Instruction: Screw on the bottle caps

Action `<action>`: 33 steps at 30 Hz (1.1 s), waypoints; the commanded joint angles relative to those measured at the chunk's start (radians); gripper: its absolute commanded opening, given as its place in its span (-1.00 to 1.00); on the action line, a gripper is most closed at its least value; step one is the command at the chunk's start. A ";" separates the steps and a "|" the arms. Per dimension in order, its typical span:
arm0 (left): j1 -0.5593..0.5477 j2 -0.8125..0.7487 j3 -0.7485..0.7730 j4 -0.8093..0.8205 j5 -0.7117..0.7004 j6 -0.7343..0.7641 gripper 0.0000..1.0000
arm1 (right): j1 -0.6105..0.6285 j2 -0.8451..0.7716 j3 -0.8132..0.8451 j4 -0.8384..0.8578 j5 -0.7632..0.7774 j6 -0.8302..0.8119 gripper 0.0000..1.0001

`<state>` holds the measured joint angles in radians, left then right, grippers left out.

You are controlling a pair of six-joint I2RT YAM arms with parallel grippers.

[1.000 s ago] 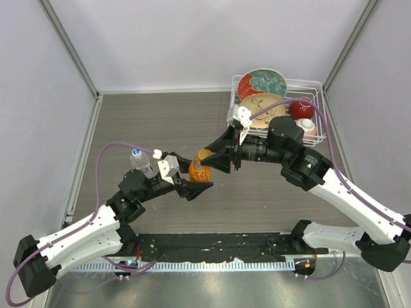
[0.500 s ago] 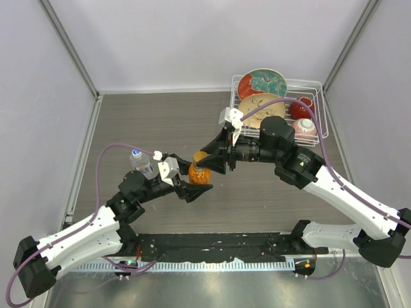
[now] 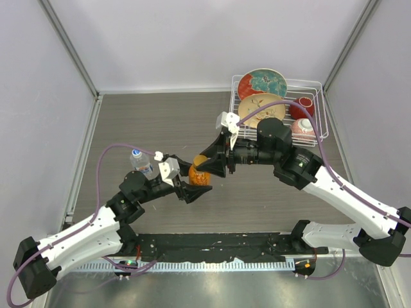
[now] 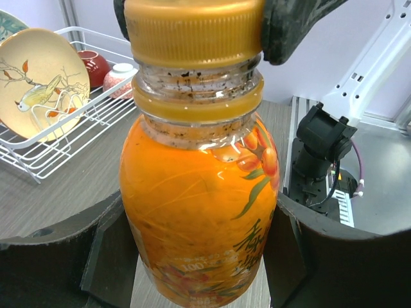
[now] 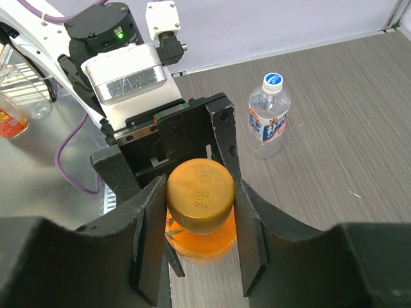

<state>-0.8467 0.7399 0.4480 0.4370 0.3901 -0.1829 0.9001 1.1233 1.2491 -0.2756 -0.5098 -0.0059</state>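
Note:
The squat orange bottle (image 3: 198, 176) is held upright above the table, and my left gripper (image 3: 194, 185) is shut on its body, a finger (image 4: 61, 256) on each side. The amber-orange cap (image 5: 200, 192) sits on its neck (image 4: 196, 90). My right gripper (image 5: 198, 215) comes in from the right and is shut on that cap, pads (image 5: 151, 231) pressed to both sides. The clear water bottle (image 3: 142, 165) stands just left of the left gripper, with its white cap (image 5: 273, 79) on top.
A white wire rack (image 3: 318, 115) at the back right holds patterned plates (image 3: 262, 83), a red bowl (image 3: 301, 109) and a small cup (image 3: 303, 127). The side walls rise at both table edges. The arm bases sit along the near edge.
The right wrist has turned and shifted a little to the left while staying shut on the cap. The left gripper and orange bottle have barely moved.

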 commanded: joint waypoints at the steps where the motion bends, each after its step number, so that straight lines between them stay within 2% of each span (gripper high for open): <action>1: 0.015 -0.024 0.003 0.071 -0.020 -0.020 -1.00 | 0.014 -0.026 0.023 -0.025 -0.026 -0.009 -0.79; 6: 0.015 -0.027 0.004 0.069 -0.023 -0.021 -1.00 | 0.019 -0.031 0.023 -0.008 -0.032 -0.003 -0.80; 16: 0.041 -0.045 0.006 0.069 -0.048 -0.044 -1.00 | 0.020 -0.014 0.023 -0.096 -0.029 -0.025 -0.80; 25: 0.064 -0.043 0.058 0.080 -0.054 -0.047 -1.00 | 0.020 -0.002 -0.085 0.019 0.065 0.089 -0.83; 31: 0.080 -0.031 0.084 0.059 -0.005 -0.023 -1.00 | 0.020 -0.005 -0.080 -0.007 0.094 0.075 -0.86; 33: 0.080 -0.027 0.075 0.040 0.054 0.000 -1.00 | 0.020 -0.014 -0.051 -0.036 0.105 0.061 -0.86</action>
<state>-0.7803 0.7235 0.4507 0.3695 0.3981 -0.2058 0.9081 1.1217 1.1744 -0.1890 -0.4103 0.0513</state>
